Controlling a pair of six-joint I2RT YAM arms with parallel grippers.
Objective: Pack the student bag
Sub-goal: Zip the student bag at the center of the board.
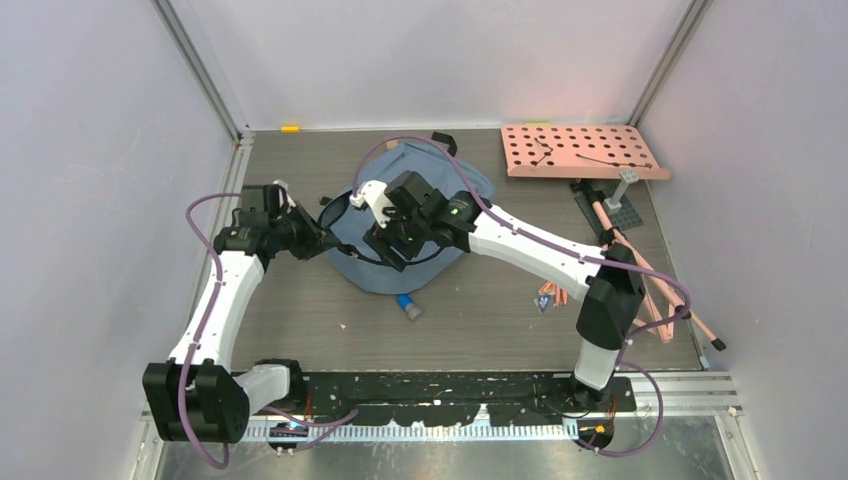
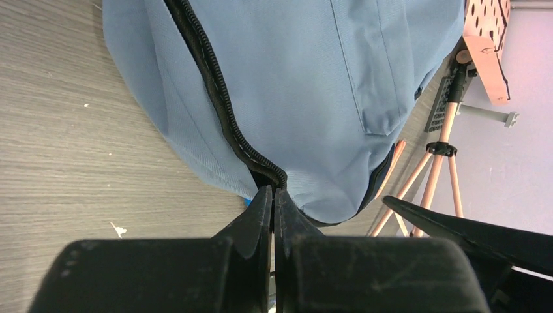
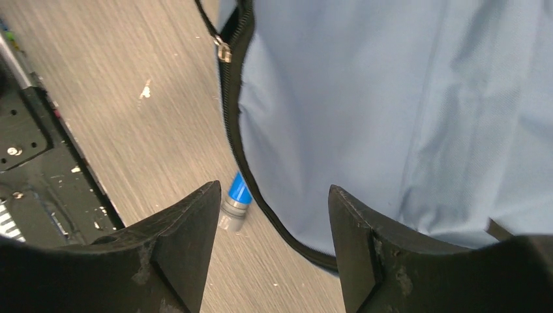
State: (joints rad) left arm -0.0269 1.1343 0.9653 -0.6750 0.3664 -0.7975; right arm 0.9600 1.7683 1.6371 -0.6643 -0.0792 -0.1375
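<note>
Starting at the left, the left gripper (image 1: 320, 240) is seen clenched, its fingertips (image 2: 261, 199) pressed together against the black zipper (image 2: 218, 98) at the left edge of the student bag (image 1: 455, 180). Whether any fabric is pinched cannot be told. The bag stands up on the table (image 1: 480, 320), in the middle toward the far side. Over its centre the right gripper (image 1: 385, 248) is held with jaws released and nothing between them, so part of the bag is hidden from above. Below those jaws a zip pull (image 3: 224, 50) is seen on the bag's edge. A blue-capped cylinder (image 1: 408, 306) lies on the table just beside the bag's near hem. Further right, a pink pegboard (image 1: 585, 150) and a bundle of wooden sticks (image 1: 645, 275) are placed well apart from the bag.
</note>
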